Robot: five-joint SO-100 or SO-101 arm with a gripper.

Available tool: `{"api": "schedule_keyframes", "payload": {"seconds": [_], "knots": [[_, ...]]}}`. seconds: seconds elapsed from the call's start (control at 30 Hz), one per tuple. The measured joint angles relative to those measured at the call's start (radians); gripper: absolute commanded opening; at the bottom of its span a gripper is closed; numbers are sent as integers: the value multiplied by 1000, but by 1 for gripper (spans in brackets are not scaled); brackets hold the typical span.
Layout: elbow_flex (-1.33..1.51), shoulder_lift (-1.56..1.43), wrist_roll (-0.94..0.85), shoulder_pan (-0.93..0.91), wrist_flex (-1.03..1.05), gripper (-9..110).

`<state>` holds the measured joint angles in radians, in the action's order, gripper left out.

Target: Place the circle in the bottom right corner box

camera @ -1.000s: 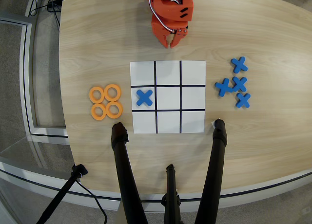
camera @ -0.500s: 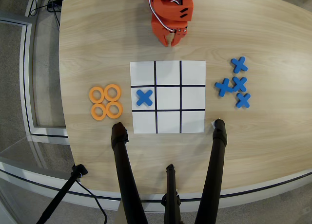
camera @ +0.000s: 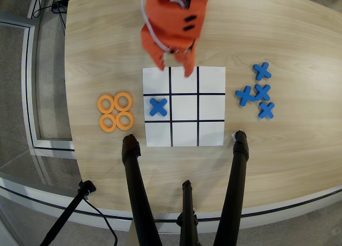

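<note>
Four flat orange rings [camera: 115, 112] lie in a tight two-by-two cluster on the wooden table, left of the white three-by-three sheet [camera: 184, 106]. The sheet's lower-right corner cell [camera: 211, 133], as the overhead view shows it, is bare white. One blue X [camera: 158, 107] lies in the middle-left cell. My orange gripper [camera: 173, 68] reaches in from the top edge. Its tips hang over the sheet's top row, apart from each other, with nothing between them. It is far from the rings.
Several blue X pieces [camera: 256, 92] lie in a cluster right of the sheet. Black tripod legs [camera: 133, 187] [camera: 238, 171] rise from the bottom edge and stand just below the sheet's lower corners. The table's curved edge runs along the left and the bottom.
</note>
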<state>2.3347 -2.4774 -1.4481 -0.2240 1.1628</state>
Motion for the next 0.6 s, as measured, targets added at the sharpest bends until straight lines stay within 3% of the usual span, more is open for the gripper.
{"api": "schedule_keyframes", "payload": {"seconds": [0.3,0.6], "knots": [[-256,483,-32,-187,-193,20],[-394,716,-46,-247,-262,20]]}}
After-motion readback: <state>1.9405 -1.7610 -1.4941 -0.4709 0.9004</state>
